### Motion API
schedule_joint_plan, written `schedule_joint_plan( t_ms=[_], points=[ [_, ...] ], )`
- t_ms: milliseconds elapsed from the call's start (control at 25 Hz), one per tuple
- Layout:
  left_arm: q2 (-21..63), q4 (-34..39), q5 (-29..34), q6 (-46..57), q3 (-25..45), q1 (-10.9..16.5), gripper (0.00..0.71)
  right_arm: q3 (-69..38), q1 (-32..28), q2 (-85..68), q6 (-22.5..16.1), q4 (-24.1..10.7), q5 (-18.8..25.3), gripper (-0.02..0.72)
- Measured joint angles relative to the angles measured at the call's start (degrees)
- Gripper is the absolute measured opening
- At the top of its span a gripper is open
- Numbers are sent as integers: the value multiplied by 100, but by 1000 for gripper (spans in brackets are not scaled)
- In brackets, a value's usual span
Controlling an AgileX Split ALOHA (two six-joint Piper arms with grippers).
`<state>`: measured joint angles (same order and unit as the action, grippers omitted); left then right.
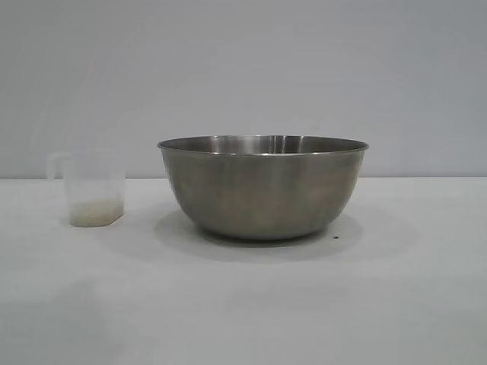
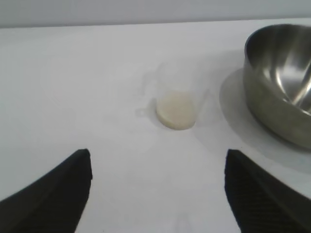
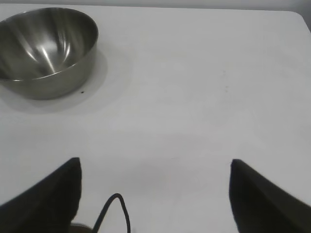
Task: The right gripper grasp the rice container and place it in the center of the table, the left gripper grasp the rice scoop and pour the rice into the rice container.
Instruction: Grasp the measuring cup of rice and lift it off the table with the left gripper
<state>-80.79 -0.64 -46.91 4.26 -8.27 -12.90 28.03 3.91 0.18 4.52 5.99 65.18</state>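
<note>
— Where's the rice container (image 1: 262, 190) sitting?

— Upright near the middle of the counter (image 1: 243, 304), open side up, nothing touching its rolled rim. There's bare white surface all round it, and a tiny dark speck just beside its base.

— And the rice scoop (image 1: 93, 190)?

— Off to the left of the bowl in the outside view, standing upright and well apart from it. The rice (image 1: 96, 213) is a shallow layer in its bottom. Its loop handle points away from the bowl.

— The arms?

— The left gripper (image 2: 158, 189) hangs above the counter with its jaws spread wide; the scoop lies ahead of the gap between them, not touched, with the bowl off to one side. The right gripper (image 3: 155, 194) is over the bare counter, jaws likewise spread and holding nothing, the bowl well away from it. A black cable (image 3: 114, 213) loops near one finger. The counter's rounded far corner shows beyond it.
</note>
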Motion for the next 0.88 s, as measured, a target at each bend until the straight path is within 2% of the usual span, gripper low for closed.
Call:
schedule_joint_plan(
  t_ms=[240,480,880],
  points=[
    [-1334,0,-1656,10,-12,0,531,0,0,0,0,0,0,532],
    [-2215,-167,-1810,64,-122,0,531,0,0,0,0,0,0,532],
    [-2314,-455,-1824,-5,-448,0,531,0,0,0,0,0,0,532]
  ],
)
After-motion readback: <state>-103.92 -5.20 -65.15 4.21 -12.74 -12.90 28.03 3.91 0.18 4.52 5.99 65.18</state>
